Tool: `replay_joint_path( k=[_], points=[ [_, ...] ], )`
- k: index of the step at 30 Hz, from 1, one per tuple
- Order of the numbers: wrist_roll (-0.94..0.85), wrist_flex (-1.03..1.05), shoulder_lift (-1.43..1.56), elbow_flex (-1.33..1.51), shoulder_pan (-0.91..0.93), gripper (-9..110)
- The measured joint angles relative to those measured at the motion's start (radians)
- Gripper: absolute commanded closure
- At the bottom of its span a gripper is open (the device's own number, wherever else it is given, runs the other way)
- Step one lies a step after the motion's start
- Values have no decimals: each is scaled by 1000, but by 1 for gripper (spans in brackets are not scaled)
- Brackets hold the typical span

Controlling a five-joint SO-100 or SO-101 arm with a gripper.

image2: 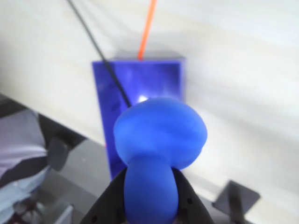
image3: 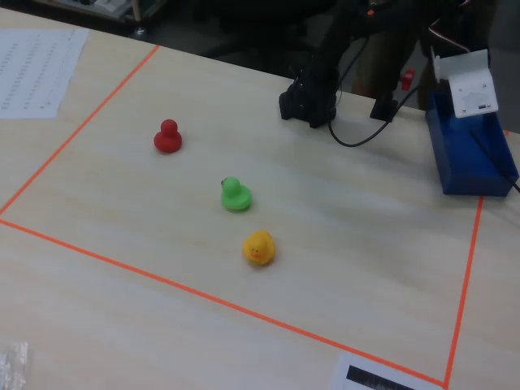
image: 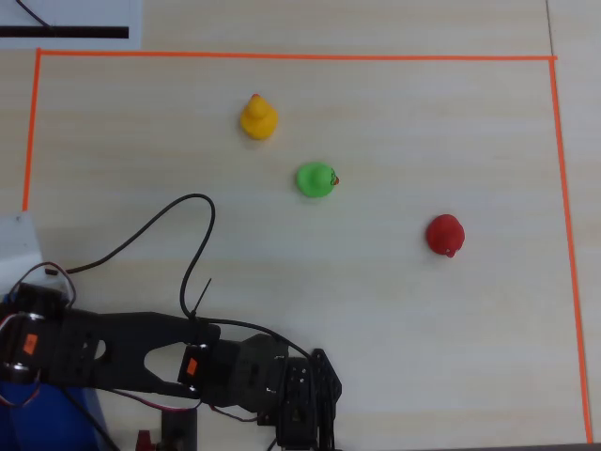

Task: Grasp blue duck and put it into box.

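In the wrist view the blue duck [image2: 159,140] fills the middle of the frame. My gripper [image2: 149,191] is shut on it, with a black finger [image2: 110,198] on each side of its lower part. The box [image2: 108,100], a dark-blue bin, lies open beyond the duck in that view. In the fixed view my gripper [image3: 309,99] is at the table's far edge, over the box [image3: 465,162], and the duck is hidden by it. In the overhead view my gripper [image: 305,399] is at the left edge, and a part of the box [image: 42,418] shows at the bottom left under the arm.
A yellow duck [image: 257,118], a green duck [image: 315,179] and a red duck [image: 445,235] stand inside the orange tape border [image: 282,55]. A black cable [image: 178,211] loops over the table near the arm. A white block [image3: 471,85] sits over the box's far end.
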Motion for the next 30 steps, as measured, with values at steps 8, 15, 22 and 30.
replay_joint_path(
  k=[8, 15, 22, 30],
  points=[
    [46, 0, -87, -106, -71, 101],
    [129, 0, -170, -233, -175, 101],
    [219, 0, -239, -305, -179, 101],
    [198, 0, -259, -304, -216, 101]
  ],
)
